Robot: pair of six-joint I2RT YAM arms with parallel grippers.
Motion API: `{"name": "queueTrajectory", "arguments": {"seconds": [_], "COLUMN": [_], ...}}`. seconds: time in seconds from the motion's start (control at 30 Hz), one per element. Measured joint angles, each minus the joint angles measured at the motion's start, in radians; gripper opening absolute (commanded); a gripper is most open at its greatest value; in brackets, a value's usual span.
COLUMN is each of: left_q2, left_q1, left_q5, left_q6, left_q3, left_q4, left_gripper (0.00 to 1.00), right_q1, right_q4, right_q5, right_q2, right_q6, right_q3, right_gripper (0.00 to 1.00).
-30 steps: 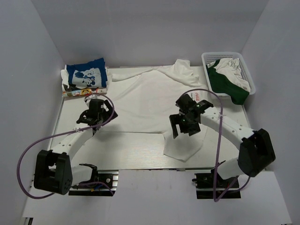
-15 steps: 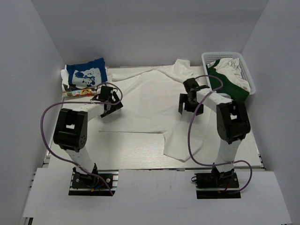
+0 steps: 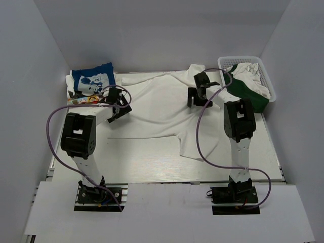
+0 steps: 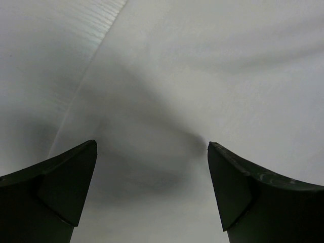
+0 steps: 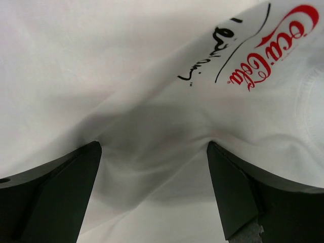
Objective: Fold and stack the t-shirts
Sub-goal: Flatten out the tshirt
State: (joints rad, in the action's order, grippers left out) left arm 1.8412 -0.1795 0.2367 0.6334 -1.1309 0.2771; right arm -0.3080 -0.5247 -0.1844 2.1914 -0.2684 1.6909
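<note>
The large white t-shirt (image 3: 157, 114) lies spread over the table, one flap folded down toward the near edge. The blue t-shirt with white cartoon print (image 3: 92, 81) sits folded at the back left. My left gripper (image 3: 117, 101) is open, its jaws pressed down on the white shirt (image 4: 228, 66) near the shirt's left edge (image 4: 152, 147). My right gripper (image 3: 197, 94) is open, its jaws pressed onto the white cloth (image 5: 126, 66) at the shirt's far right (image 5: 154, 147), just below the red Coca-Cola script (image 5: 263, 61). Neither holds cloth between its jaws.
A white basket (image 3: 269, 81) at the back right holds green and white clothes. A colourful folded cloth (image 3: 83, 99) lies under the blue shirt, just left of my left gripper. Bare table (image 4: 45, 61) shows left of the shirt's edge.
Both arms have stretched away from the table's middle toward the far part of the white shirt. The grippers now rest on its upper left and upper right.
</note>
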Motion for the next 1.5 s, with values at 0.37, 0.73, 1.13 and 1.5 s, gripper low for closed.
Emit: {"name": "queueTrajectory", "arguments": {"seconds": [0.37,0.73,1.13,1.5], "left_q2": [-0.477,-0.568,-0.410,-0.514], "left_q1": [0.001,0.037,0.087,0.085], "left_q5": [0.095,0.119,0.143,0.011], "left_q6": [0.116,0.265,0.293,0.291], "left_q3": [0.217,0.504,0.498,0.613], "left_q4": [0.092,0.155,-0.067,-0.117], "left_gripper": [1.00,1.00,0.48,0.00], "right_q1": [-0.066,-0.058,-0.054,-0.064], "right_q4": [0.087,0.095,0.051,0.016], "right_q5": [0.013,0.038,0.043,0.180], "right_q2": [-0.510,-1.042,-1.180,-1.167], "right_q6": [0.036,-0.159,-0.211,-0.295], "right_q3": [-0.396,-0.960,-1.062,-1.166], "right_gripper": [0.91,0.91,0.91,0.91]}}
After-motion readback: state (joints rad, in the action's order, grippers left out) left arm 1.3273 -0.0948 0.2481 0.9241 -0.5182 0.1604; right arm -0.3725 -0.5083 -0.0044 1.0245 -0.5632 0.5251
